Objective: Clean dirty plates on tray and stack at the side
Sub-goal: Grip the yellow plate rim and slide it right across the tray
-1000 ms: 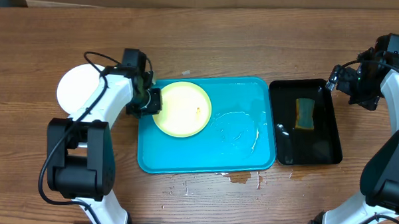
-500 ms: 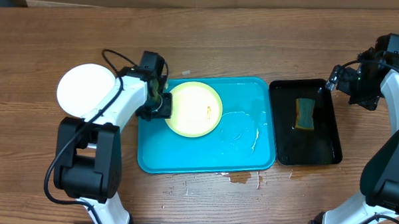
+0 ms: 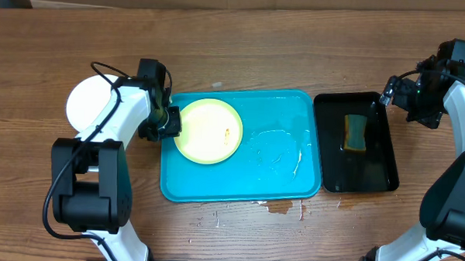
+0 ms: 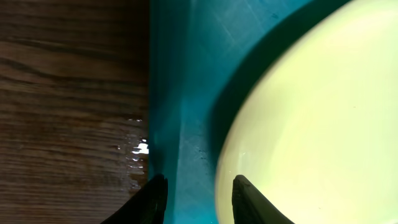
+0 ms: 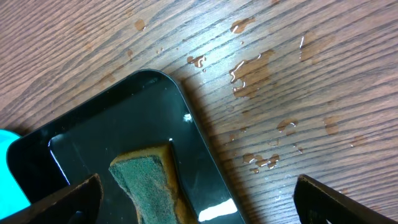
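A pale yellow-green plate (image 3: 209,131) with a small orange smear lies flat in the left half of the turquoise tray (image 3: 215,184). My left gripper (image 3: 169,122) is low at the tray's left rim. In the left wrist view its jaws (image 4: 201,177) stand a little apart: one finger is over the tray's rim (image 4: 186,74), the other over the plate's edge (image 4: 323,124), and tray and the plate's rim show between them. A white plate (image 3: 86,102) rests on the table left of the tray, partly behind the arm. My right gripper (image 3: 404,96) hangs wide open and empty over the black tray's far right corner.
A narrow black tray (image 3: 371,170) right of the turquoise one holds a green-and-yellow sponge (image 3: 356,132), also seen in the right wrist view (image 5: 146,180). Water pools on the turquoise tray's right half (image 3: 278,151). Droplets wet the table in front (image 3: 280,208) and near the black tray (image 5: 255,68).
The left gripper and the yellow-green plate first moved right, then came back left towards the tray's left rim. The right arm has stayed still.
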Action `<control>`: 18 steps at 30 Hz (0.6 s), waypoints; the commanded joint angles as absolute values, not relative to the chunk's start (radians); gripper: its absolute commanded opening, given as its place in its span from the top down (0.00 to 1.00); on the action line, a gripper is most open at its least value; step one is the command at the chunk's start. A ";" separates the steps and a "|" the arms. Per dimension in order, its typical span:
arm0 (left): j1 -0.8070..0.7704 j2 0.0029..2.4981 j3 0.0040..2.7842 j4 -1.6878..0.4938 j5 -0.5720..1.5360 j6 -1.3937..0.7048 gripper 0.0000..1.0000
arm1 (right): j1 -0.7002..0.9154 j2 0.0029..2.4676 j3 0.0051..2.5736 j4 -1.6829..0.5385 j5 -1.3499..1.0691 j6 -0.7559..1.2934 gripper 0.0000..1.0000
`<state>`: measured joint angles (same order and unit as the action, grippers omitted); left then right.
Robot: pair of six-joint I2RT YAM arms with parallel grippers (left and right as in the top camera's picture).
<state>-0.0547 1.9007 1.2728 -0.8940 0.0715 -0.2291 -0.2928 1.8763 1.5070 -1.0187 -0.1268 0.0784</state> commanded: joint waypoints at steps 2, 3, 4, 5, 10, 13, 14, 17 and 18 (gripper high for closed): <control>-0.075 1.908 1.291 -0.893 0.086 -0.213 0.64 | -0.291 1.856 1.523 -1.016 -0.132 0.082 0.00; -0.079 1.908 1.291 -0.894 0.086 -0.213 0.65 | -0.291 1.856 1.523 -1.016 -0.132 0.082 0.00; -0.079 1.908 1.290 -0.893 0.086 -0.214 0.71 | -0.291 1.856 1.523 -1.016 -0.132 0.082 0.00; -0.079 1.908 1.290 -0.892 0.086 -0.213 0.79 | -0.291 1.856 1.523 -1.016 -0.132 0.082 0.00; -0.070 1.908 1.290 -0.877 0.143 -0.207 0.96 | -0.291 1.856 1.523 -1.016 -0.132 0.082 0.00; -0.066 1.908 1.290 -0.862 0.291 -0.126 0.96 | -0.291 1.856 1.523 -1.016 -0.132 0.082 0.00; -0.066 1.908 1.290 -0.859 0.329 -0.104 0.95 | -0.291 1.856 1.523 -1.016 -0.132 0.082 0.00; -0.071 1.908 1.290 -0.856 0.403 -0.064 0.90 | -0.291 1.856 1.523 -1.016 -0.132 0.082 0.00; -0.074 1.908 1.290 -0.855 0.412 -0.052 0.89 | -0.291 1.856 1.523 -1.016 -0.132 0.082 0.00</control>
<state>-0.0708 1.9007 1.2728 -0.8600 0.2825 -0.1341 -0.2928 1.8763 1.5070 -1.0187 -0.1268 0.0788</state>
